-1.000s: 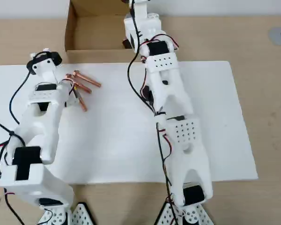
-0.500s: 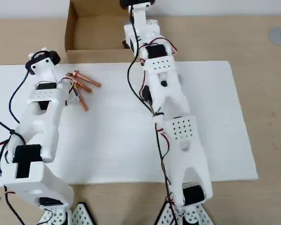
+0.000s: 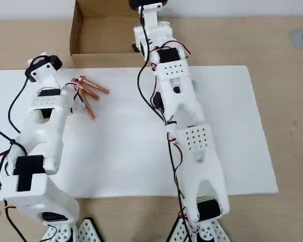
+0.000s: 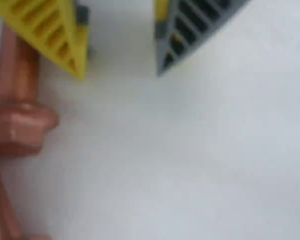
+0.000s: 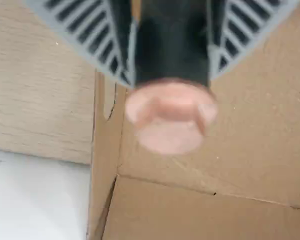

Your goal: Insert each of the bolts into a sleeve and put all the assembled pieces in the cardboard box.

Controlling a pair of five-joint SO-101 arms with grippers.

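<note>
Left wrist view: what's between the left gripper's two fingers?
Nothing but bare white mat, in the left wrist view. The left gripper is open; a copper bolt lies outside the gap, on the yellow finger's far side.

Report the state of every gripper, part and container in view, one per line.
loose bolts: lying bare on the white mat, no sleeves on them.
left gripper: open, holding nothing, low over the mat beside the loose bolts.
right gripper: shut on the assembled piece.
assembled piece: held over the cardboard box, not released.
cardboard box: open at the top.
</note>
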